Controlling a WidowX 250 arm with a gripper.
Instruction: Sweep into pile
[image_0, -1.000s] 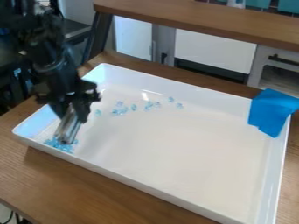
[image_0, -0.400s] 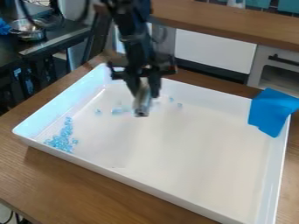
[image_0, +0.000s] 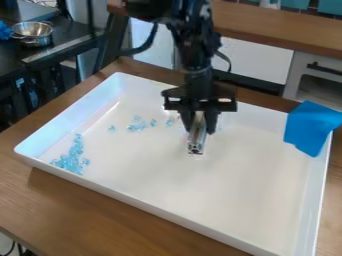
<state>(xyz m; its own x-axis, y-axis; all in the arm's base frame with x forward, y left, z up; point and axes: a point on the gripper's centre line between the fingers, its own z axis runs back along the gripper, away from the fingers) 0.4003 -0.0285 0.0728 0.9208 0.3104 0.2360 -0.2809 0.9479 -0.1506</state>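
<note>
Claw (image_0: 200, 129) shifted toward blue cloth (image_0: 308, 127) over tray (image_0: 133, 199) rim, gripping silver tool (image_0: 196, 143), pot (image_0: 33, 33) beyond

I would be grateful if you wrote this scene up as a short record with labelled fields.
surface: brown wooden table
container: shallow white rectangular tray
main cluster: small translucent light-blue pieces, at the tray's left end in the view
scattered pieces: more light-blue bits, towards the tray's far side
pincer: black, two-fingered, over the tray
held: silver, tube-like tool, pointing down; contact with the tray unclear
tray edge: bright blue cloth-like piece, draped over the right rim
status: not yet one pile
</note>
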